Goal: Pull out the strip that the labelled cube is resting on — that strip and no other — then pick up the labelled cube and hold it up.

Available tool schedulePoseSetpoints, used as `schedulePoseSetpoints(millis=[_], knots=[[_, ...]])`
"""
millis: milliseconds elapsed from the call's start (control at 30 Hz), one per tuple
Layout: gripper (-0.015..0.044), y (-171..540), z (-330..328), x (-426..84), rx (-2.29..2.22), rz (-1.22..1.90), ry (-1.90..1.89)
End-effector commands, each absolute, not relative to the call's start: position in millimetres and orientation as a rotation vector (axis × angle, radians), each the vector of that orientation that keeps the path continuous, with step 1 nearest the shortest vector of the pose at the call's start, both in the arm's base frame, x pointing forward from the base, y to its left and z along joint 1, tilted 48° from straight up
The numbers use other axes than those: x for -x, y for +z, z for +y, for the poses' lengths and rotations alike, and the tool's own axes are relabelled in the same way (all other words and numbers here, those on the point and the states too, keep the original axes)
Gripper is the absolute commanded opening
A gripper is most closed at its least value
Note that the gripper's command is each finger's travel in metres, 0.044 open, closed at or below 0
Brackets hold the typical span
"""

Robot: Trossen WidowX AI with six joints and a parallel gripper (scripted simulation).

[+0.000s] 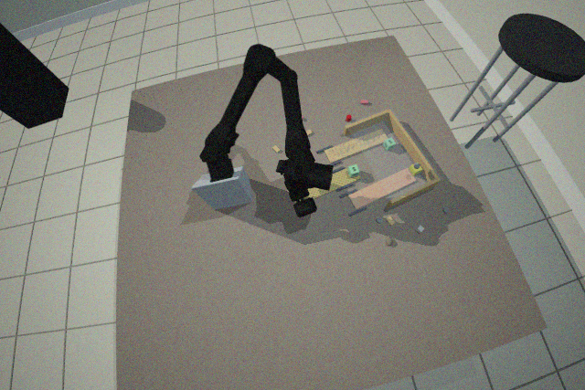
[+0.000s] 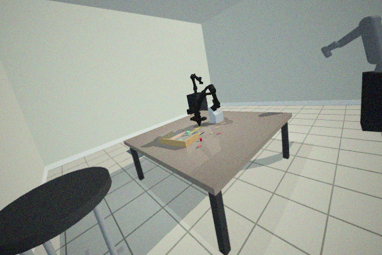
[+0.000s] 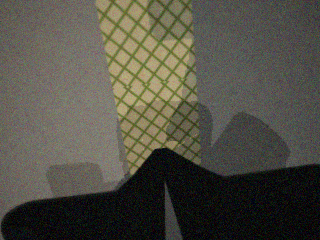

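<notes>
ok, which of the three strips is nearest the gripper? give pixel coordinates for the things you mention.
The middle one (image 1: 337, 181) (image 3: 150, 65), yellow with green crosshatching, lying between the pale yellow strip (image 1: 349, 148) and the pink one (image 1: 377, 188).

The tray (image 1: 409, 145) (image 2: 173, 143) looks like pale wood. The stool's seat (image 1: 540, 46) (image 2: 55, 207), near in the exterior view, looks matt; its legs (image 1: 509, 114) (image 2: 105, 230) look like smooth metal. The arm (image 1: 293, 107) (image 2: 202, 98) looks dull, the table (image 1: 283, 310) (image 2: 228, 150) matt.
</notes>
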State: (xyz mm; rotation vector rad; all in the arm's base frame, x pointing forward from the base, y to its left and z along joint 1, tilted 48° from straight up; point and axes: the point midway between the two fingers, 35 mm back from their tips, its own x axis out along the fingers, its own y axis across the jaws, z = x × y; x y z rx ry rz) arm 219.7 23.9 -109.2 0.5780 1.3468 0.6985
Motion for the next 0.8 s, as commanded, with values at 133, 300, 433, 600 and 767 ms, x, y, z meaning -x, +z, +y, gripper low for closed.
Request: schedulePoseSetpoints(millis=[133,300,433,600,767], knots=[[0.0,-89.5,-2.2,-225.7,-0.564,1.345,0.697],[0.0079,-86.2,0.6,-236.6,-0.613,1.37,0.657],[0.0184,-82.6,1.4,-249.4,-0.642,1.383,0.634],[0.0315,-78.1,0.5,-266.8,-0.641,1.382,0.635],[0.044,-74.0,-1.0,-283.4,-0.641,1.381,0.635]])
